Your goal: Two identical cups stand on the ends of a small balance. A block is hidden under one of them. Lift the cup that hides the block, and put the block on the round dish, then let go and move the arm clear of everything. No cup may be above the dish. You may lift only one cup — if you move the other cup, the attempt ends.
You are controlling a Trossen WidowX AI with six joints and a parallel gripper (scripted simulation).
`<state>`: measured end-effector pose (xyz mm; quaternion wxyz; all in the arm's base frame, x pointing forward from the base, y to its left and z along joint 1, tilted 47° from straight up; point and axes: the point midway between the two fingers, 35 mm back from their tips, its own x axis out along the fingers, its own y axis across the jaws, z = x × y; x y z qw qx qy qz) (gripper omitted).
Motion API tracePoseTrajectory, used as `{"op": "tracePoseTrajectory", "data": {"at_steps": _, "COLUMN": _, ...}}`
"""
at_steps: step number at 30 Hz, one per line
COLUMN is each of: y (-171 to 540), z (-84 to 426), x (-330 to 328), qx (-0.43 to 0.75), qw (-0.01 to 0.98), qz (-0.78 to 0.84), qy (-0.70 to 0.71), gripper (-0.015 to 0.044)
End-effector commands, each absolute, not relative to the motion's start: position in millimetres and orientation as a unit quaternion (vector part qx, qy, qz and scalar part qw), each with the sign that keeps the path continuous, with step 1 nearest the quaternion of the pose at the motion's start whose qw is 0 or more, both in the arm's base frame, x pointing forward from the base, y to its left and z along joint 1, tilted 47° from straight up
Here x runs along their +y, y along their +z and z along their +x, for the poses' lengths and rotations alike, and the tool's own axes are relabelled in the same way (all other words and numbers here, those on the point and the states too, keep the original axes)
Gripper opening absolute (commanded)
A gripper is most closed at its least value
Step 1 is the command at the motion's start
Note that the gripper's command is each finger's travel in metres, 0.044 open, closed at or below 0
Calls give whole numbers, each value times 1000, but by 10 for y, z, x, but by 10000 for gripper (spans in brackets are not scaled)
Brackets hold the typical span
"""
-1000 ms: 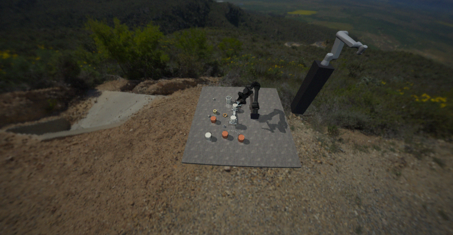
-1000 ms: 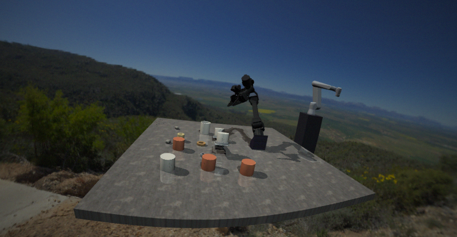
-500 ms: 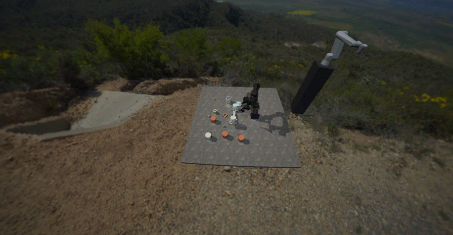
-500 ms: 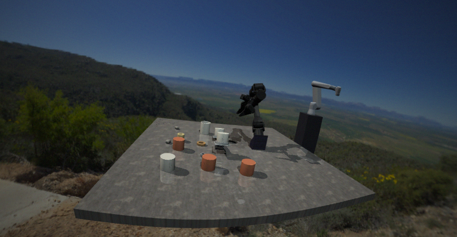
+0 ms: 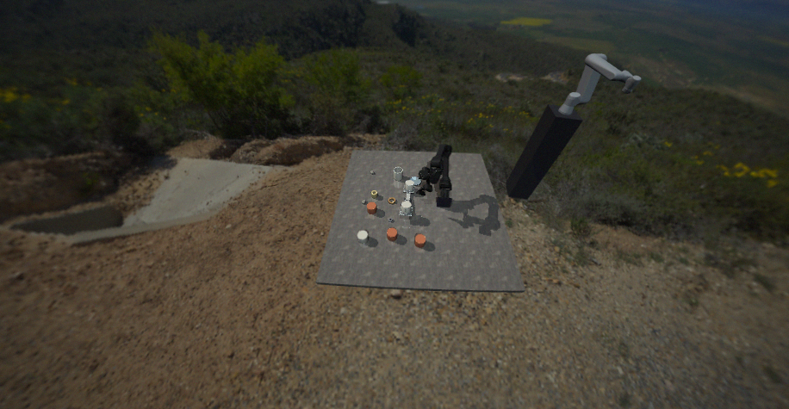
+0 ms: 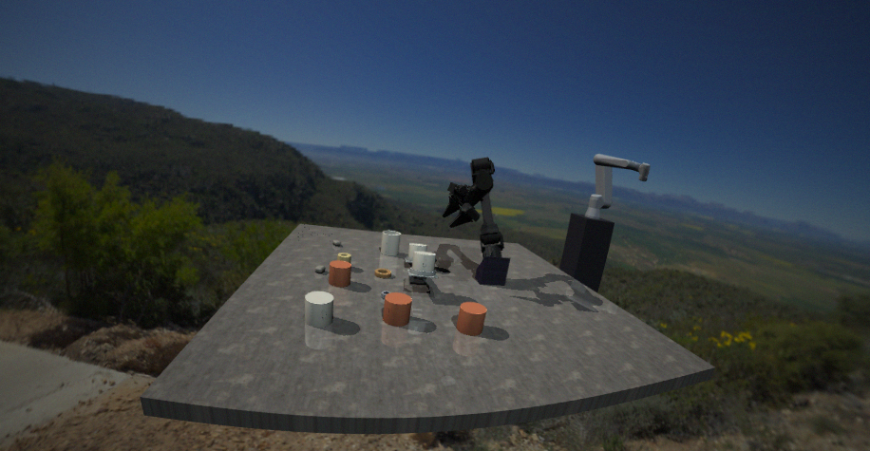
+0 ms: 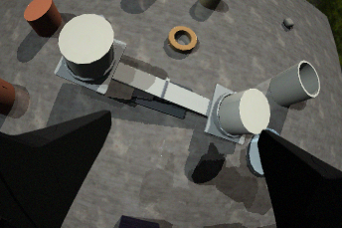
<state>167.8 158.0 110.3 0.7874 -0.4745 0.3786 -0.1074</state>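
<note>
My gripper [image 6: 448, 221] [image 7: 187, 128] is open and empty, pointing down high above the balance [image 5: 408, 197] [image 7: 186, 98]. One white cup [image 5: 406, 207] [image 6: 424, 262] [image 7: 86, 41] stands on the end nearer the top and exterior views, left in the wrist view. The identical cup [image 5: 408, 186] [image 6: 417, 248] [image 7: 239, 112] stands on the far end, right in the wrist view. The near end looks higher than the far end. The pale blue round dish [image 5: 415, 180] [image 7: 255, 156] lies beside the far end, partly behind a finger in the wrist view. The block is not visible.
A tall hollow white cylinder [image 5: 398, 174] [image 6: 390, 243] [image 7: 285, 89] stands near the far cup. An orange ring [image 7: 172, 39], a yellow hollow cylinder [image 7: 211, 1], red cylinders [image 6: 397, 309] [image 6: 471, 318] [image 6: 339, 273] and another white cylinder [image 6: 318, 309] stand around. A grey arm on a pedestal is off the table.
</note>
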Motion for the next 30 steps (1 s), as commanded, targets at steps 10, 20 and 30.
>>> {"op": "tracePoseTrajectory", "data": {"at_steps": 10, "y": 1170, "z": 2075, "x": 1295, "qx": 486, "qw": 665, "qz": -563, "qy": -66, "gripper": 440}}
{"op": "tracePoseTrajectory", "data": {"at_steps": 20, "y": 1237, "z": 2333, "x": 1031, "qx": 548, "qw": 547, "qz": -633, "qy": 7, "gripper": 440}}
{"op": "tracePoseTrajectory", "data": {"at_steps": 30, "y": 1311, "z": 2562, "x": 705, "qx": 593, "qw": 425, "qz": -676, "qy": 102, "gripper": 440}}
